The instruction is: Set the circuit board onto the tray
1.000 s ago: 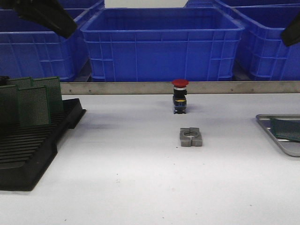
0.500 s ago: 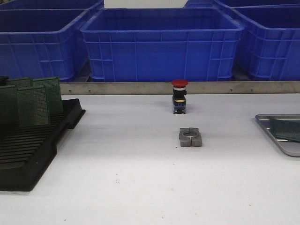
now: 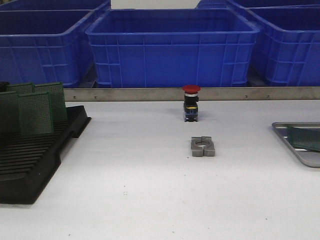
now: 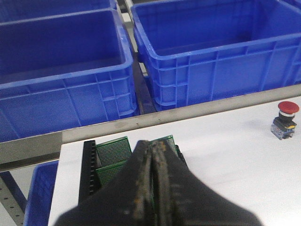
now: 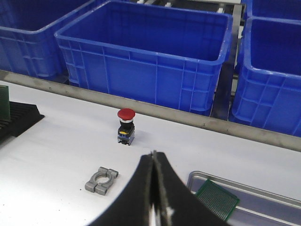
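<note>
From the front, no arm shows; one circuit board (image 3: pixel 305 138) lies flat on the tray (image 3: pixel 295 150) at the desk's right edge; a placement looks done. Left wrist: left claw (image 4: pixel 153 155) pinched together, empty, above the rack's boards (image 4: pixel 115 149); next, open it and grasp one. Right wrist: right claw (image 5: pixel 153 162) likewise closed, empty.

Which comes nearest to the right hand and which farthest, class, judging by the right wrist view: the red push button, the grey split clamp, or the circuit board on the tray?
From the right hand:
1. Circuit board, lying in the tray, close beside the fingertips.
2. Grey split clamp, on the table on the hand's other side, slightly farther.
3. Red push button, upright, beyond both, toward the blue bins.
</note>
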Robot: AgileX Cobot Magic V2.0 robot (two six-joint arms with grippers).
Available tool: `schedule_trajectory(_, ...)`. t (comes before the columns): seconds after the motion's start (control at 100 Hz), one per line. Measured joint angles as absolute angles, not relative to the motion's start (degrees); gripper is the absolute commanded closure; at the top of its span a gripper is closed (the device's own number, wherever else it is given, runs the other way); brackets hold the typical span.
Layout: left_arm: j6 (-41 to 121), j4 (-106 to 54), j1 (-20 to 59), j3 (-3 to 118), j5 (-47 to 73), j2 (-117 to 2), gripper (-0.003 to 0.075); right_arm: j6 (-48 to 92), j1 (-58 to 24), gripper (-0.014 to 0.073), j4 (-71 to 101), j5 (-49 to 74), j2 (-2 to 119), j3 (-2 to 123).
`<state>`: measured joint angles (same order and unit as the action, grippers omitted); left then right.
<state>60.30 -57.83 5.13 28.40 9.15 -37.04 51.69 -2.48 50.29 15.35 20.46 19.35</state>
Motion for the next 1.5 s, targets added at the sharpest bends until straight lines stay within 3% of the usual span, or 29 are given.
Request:
schedule_trajectory(0.25,60.3,-58.2,5.1,20.6,8.3,-24.0,0.0741,51.7,-2.5,0.0654,50.3,16.6,6.2,13.7)
schedule_trajectory(0.5,60.4,-58.3,5.1,15.8,8.3,-15.1,0.0741,51.7,-2.5,0.0654,50.3,19.2,1.2,12.4)
schedule_trajectory(1.5,58.5,-55.3,5.1,13.3,7.1,-12.1,0.0741,51.8,-2.5,0.0654,50.3,19.7,1.1,12.4)
